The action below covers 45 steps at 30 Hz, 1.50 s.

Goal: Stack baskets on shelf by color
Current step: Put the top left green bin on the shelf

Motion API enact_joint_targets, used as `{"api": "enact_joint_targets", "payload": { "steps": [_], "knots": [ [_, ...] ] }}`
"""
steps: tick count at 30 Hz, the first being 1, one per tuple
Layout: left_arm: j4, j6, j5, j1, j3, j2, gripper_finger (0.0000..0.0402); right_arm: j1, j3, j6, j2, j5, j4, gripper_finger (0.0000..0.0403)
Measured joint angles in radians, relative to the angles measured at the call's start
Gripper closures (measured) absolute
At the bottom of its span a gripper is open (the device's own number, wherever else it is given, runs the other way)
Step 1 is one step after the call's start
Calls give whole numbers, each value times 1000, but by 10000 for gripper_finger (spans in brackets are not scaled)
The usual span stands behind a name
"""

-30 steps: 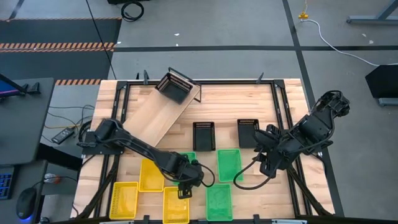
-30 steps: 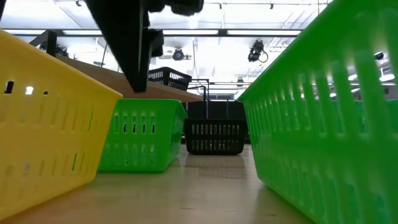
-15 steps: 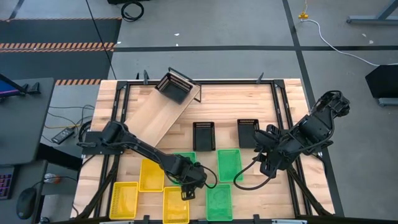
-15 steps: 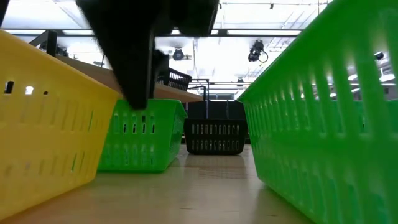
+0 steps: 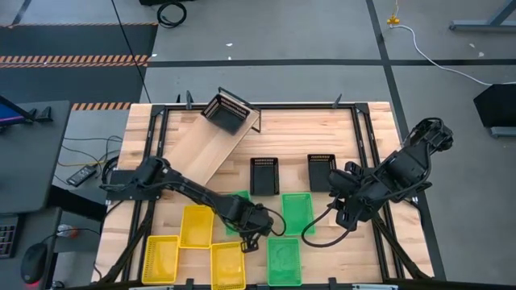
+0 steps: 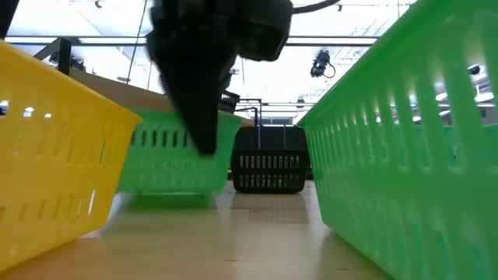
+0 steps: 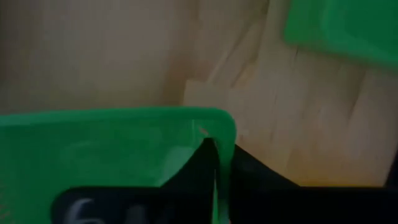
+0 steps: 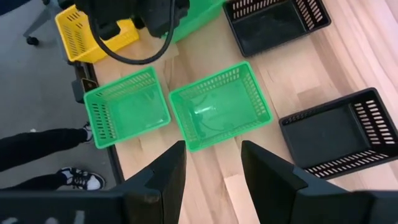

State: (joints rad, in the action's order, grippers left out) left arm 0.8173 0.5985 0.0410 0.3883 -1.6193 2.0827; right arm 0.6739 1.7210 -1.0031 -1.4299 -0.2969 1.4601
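Observation:
My left gripper is shut on a green basket at the table's near middle, and its arm hides much of that basket from above. In the low view the gripper stands on the basket's near wall. Two more green baskets rest flat on the table beside it. The shelf lies slantwise at the far left, with a black basket on its far end. My right gripper hangs open above the table's right side, with nothing between its fingers. My left gripper holds the green basket by its near end wall, close to a rounded corner. One finger is inside the basket and one outside. The fingers come steeply from above, pointing down. In the low view the basket's near end stands raised off the table.
Three yellow baskets sit at the near left, close to my left gripper. Two black baskets stand in the middle. A person's legs show beside the table. Bare wood lies at the far right.
My left gripper has come down and a little toward the table's far right, onto the green basket's near wall, and has taken hold of it. The basket's near end now stands higher in the low view than before.

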Motion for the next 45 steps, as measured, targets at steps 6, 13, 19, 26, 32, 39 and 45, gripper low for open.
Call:
{"api": "enact_joint_targets", "payload": {
  "steps": [6, 13, 19, 26, 32, 39, 45],
  "knots": [
    [147, 43, -20, -19, -169, 1, 395, 0, -15, 1, 0, 1, 2, 241],
    [386, 83, -91, -59, -393, 1, 395, 0, -15, 11, 0, -16, 7, 241],
    [566, 103, -158, -90, -533, 1, 395, 0, -15, 18, 0, -16, 8, 241],
    [701, 150, -221, -138, -628, 1, 396, 0, -15, 60, 0, -18, 9, 241],
    [753, 134, -298, -188, -662, -9, 395, -1, -15, 94, 0, -60, 24, 241],
    [754, 115, -319, -278, -662, -16, 395, -39, -15, 166, 0, -91, 40, 241],
    [754, 104, -327, -322, -662, -21, 395, -90, -15, 224, 0, -114, 60, 241]
  ]
}}
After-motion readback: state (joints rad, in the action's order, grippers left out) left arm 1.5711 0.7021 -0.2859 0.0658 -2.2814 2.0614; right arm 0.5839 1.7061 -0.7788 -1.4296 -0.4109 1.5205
